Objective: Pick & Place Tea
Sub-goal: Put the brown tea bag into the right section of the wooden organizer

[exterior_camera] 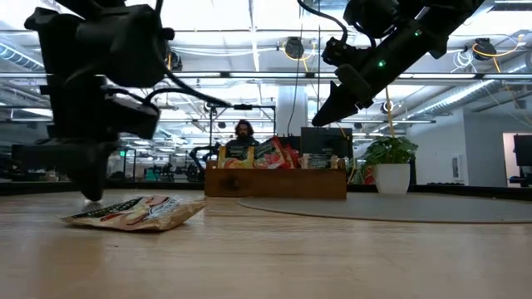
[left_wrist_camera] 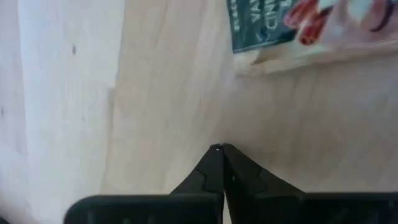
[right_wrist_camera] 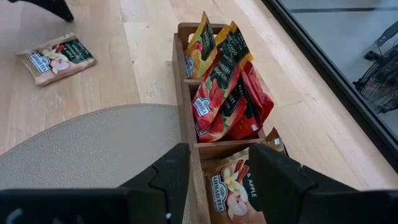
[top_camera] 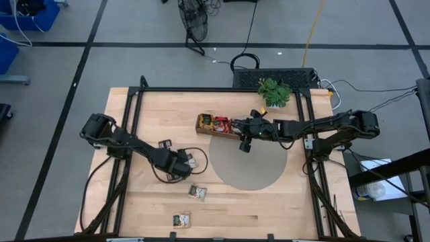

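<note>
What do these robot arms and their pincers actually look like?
Both arms are dark, jointed and chunky, with black cables looping alongside. The left gripper ends in two black, wedge-shaped fingers tapering to points. The right gripper has broader matte-black fingers. A small green light glows on the right arm.

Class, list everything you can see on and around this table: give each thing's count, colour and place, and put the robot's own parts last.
Loose tea sachets: at least three, white with dark print, on bare wood near the table's front-left part.
Wooden tray: one, brown, at the round mat's far edge, holding red and yellow sachets upright in compartments.
Round mat: one, grey, table centre-right.
Potted plant: one, green, back edge.
Table: one, light wood.
Person: one, in the room beyond.
Left claw: shut, holding nothing visible, low over the wood beside a sachet.
Right claw: open, above the tray.
</note>
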`<state>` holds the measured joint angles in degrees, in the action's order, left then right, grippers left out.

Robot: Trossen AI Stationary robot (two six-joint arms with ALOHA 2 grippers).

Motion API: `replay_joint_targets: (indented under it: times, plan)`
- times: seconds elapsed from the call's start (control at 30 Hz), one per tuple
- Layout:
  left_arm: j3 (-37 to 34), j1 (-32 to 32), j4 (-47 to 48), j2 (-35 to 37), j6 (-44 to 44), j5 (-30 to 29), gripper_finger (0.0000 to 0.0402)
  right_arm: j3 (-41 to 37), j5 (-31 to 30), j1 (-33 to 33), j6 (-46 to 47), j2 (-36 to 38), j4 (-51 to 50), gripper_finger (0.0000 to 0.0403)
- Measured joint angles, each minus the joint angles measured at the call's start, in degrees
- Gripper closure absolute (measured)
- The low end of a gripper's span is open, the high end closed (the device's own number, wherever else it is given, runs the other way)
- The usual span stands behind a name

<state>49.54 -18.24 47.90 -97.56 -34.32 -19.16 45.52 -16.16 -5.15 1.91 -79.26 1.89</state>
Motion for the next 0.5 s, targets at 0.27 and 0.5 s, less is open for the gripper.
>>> replay_joint_targets:
  times: [0.27, 0.5]
  plan:
    - [7.1, -2.1, 3.4, 0.1, 9.4, -0.2, 0.0317, 0.0, 0.0, 0.0, 0.0, 0.0, 0.0, 0.025]
    - [11.9, -2.1, -5.0, -1.6, 8.9, -0.5, 0.0209, 0.0, 0.0, 0.0, 0.0, 0.0, 0.0, 0.025]
